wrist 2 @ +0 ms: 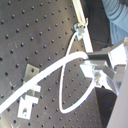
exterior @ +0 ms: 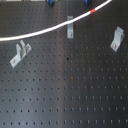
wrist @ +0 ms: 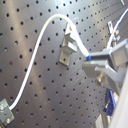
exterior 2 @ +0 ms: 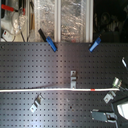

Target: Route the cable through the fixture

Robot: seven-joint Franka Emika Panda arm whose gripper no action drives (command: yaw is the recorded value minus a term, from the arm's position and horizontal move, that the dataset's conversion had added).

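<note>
The cable is a long, thin white cord that is held up above the black perforated counter. In the first exterior view it runs in a soft arc across the far part of the middle bracket, and its red-orange band sits further along, past that bracket. In the second exterior view the same cable makes an almost straight line that touches or passes the middle bracket, with the band between that bracket and the gripper.

I judge that the cable is very light and soft. It bends under its own weight and keeps loose curves, as the loop in the second wrist view shows. It will probably slide easily on the smooth counter, and the free part will swing behind any pull. A good place to take hold seems to be near the red-orange band, close to the middle bracket, so that only a short piece hangs free.

The other two brackets stand well apart from the middle bracket, one on each side, and the cable does not touch them in the first exterior view.

The gripper is well above the counter, beyond the band as seen from the middle bracket. In the first wrist view its fingers are near the cable, but I cannot tell whether they are apart, together or clamped on it.
</note>
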